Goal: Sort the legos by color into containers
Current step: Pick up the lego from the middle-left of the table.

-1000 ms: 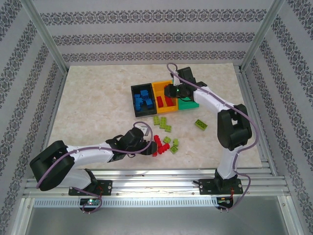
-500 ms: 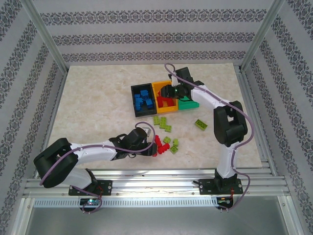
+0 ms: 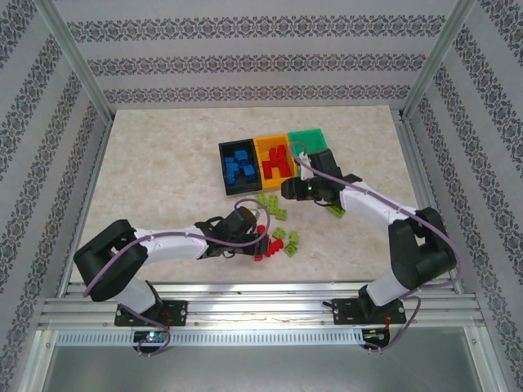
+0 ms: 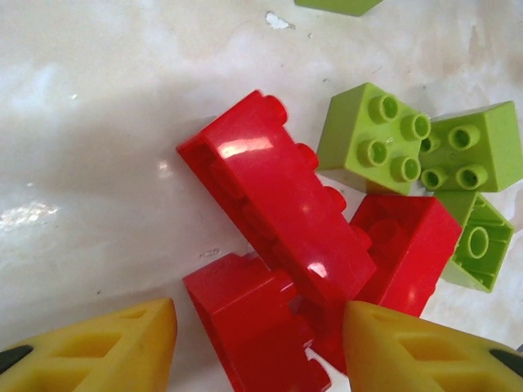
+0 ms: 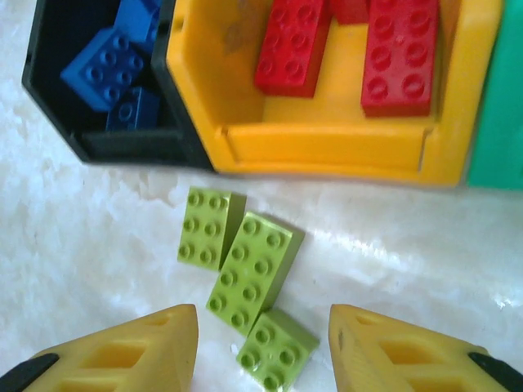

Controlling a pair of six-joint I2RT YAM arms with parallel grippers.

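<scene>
While our left hand (image 4: 261, 347) sits fingers apart around the red legos (image 4: 282, 220), our right hand (image 5: 261, 351) hangs spread and empty over three lime green legos (image 5: 248, 272) beside the orange-yellow bin (image 5: 327, 147).

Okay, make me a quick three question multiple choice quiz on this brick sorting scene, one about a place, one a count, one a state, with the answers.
1. Which bin holds the sorted red bricks? A black; B yellow; C green.
2. How many lime bricks lie on the table under the right pincer in its wrist view? A one; B six; C three.
3. How is the right pincer? A open, holding nothing; B shut on a red brick; C shut on a blue brick.

Answers: 1 B, they lie inside the yellow bin. 2 C, three sit in front of that bin. 3 A, its fingers stand wide apart above the bricks, gripping none.
</scene>
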